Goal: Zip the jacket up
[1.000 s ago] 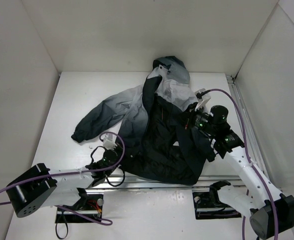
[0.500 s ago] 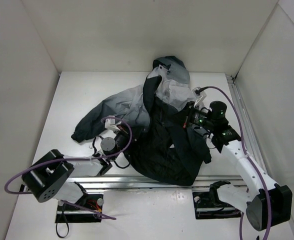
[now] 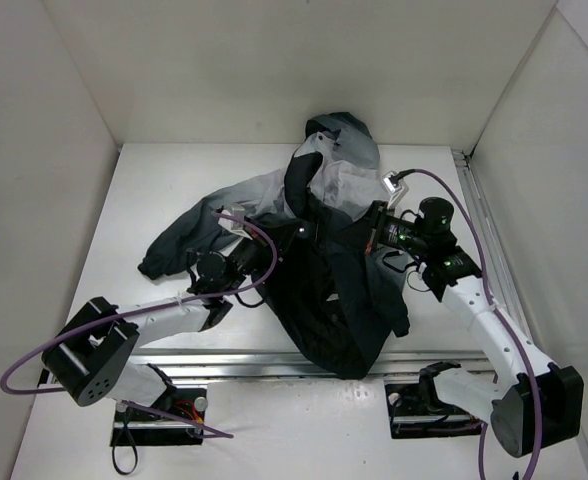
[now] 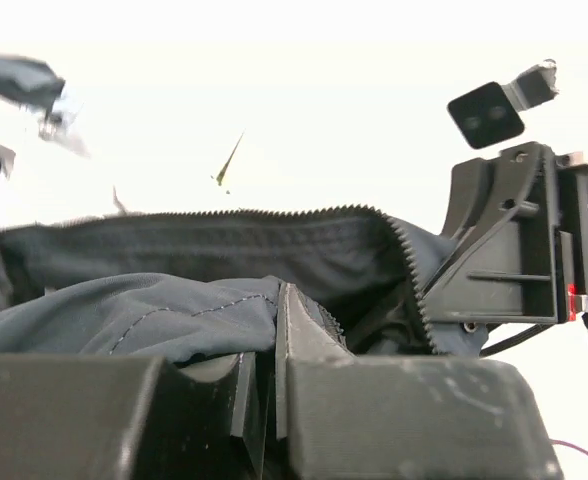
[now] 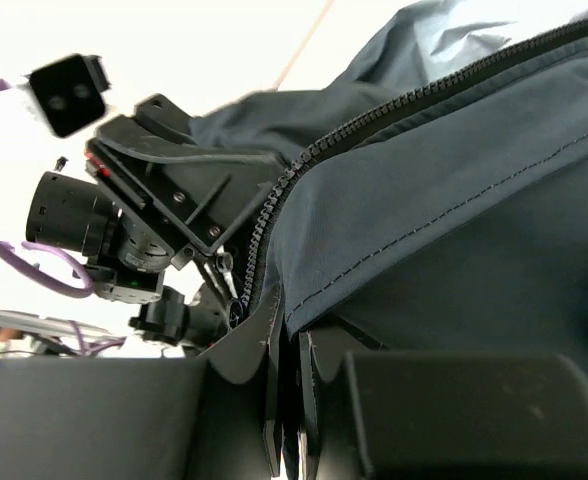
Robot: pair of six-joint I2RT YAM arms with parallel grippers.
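left gripper [image 3: 293, 236] farther up jacket [image 3: 326, 300]

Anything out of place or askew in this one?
Nothing looks damaged, but the jacket lies crooked and bunched. Its front is open, its zipper teeth are unjoined, and its hem droops over the near rail. The left gripper and the right gripper each pinch its fabric.

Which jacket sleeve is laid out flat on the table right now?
The sleeve on the robot's left, stretching from the grey shoulder out to its dark cuff. The other sleeve lies folded against the jacket beside the right arm.
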